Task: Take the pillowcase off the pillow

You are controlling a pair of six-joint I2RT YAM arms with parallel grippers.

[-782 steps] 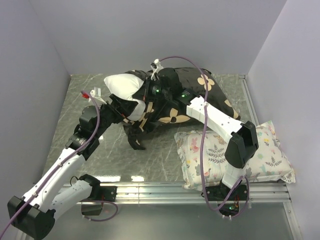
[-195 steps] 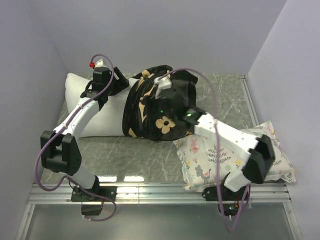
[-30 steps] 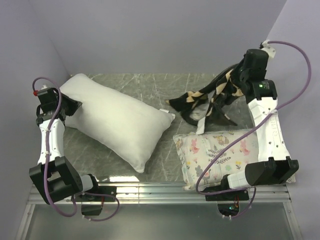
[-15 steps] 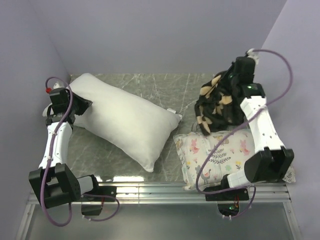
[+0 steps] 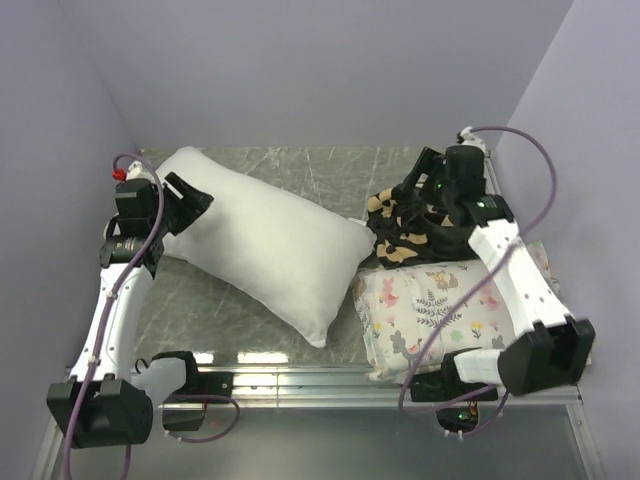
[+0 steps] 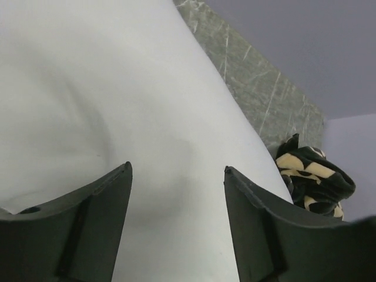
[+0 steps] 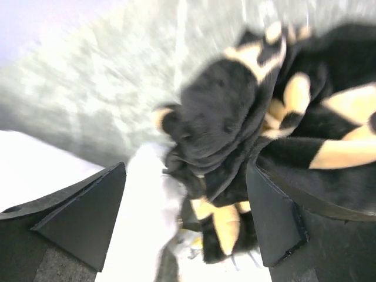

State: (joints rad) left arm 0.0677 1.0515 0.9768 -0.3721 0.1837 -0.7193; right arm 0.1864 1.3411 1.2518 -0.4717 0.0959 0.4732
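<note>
The pillow (image 5: 262,243) is lying bare on the grey marbled tabletop (image 5: 330,168), running diagonally from the far left toward the near centre. The pillowcase (image 5: 408,225) is lying wholly off it, crumpled in a heap at the far right of the tabletop, its tan motifs showing among black folds. The heap is sitting against the far edge of a floral-print pillow (image 5: 450,305), which is occupying the near right corner. The bare pillow's right corner is ending just beside the heap; whether the two are touching cannot be told.

Left gripper (image 5: 195,198): it is hovering at the pillow's far left end. In the left wrist view the left gripper (image 6: 176,170) is showing its jaws standing well apart, with the smooth white pillow surface (image 6: 117,100) filling the space between and beyond them. Nothing is being pinched. The pillowcase (image 6: 314,183) is appearing as a small bundle at the right edge of that view, past a strip of tabletop (image 6: 252,82).

Right gripper (image 5: 420,190): it is positioned over the far side of the heap, the arm reaching across the floral-print pillow. In the right wrist view the right gripper (image 7: 187,170) is holding its jaws wide apart. The plush pillowcase (image 7: 235,123) is bulging up between and ahead of them, but the fabric is not being clamped — it is lying loose. This view is blurred, so finer contact with the fingers (image 7: 88,214) cannot be confirmed.
</note>
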